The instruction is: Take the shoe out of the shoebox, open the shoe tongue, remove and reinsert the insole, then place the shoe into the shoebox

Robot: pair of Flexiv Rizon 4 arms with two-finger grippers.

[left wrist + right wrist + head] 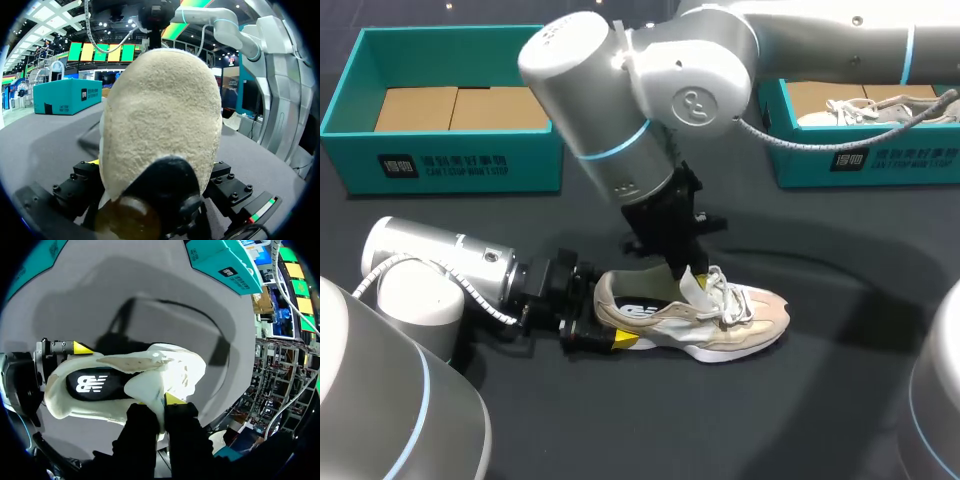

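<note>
Right wrist view shows the sneaker (150, 362) standing upright on the tabletop (800, 400), out of its box, with the opening turned toward this camera. The right gripper (161, 402) is clamped on the white tongue (145, 387), pinching it between its two fingers and holding it away from the opening. The dark insole (92, 385) is exposed and sits flat inside the shoe.

At the heel, the left gripper (592, 315) is closed on the sneaker from both sides. One yellow tip shows on the near side in the head view and the other on the far side in the right wrist view. In the left wrist view the rounded heel fills the space between that gripper's fingers.

Farther back on the tabletop stand two teal shoeboxes. The left shoebox (440, 165) holds only cardboard inserts. The right shoebox (865, 160) has another pale shoe (860, 108) in it.

The step in hand looks to be opening the tongue, with taking the shoe out of the box done and the insole not yet removed. The next move probably calls for the right gripper to let go of the tongue once it stays back. It would then reach into the opening and pinch the insole's edge near the heel. Meanwhile the left gripper would keep the heel steady so the shoe does not drag along.
</note>
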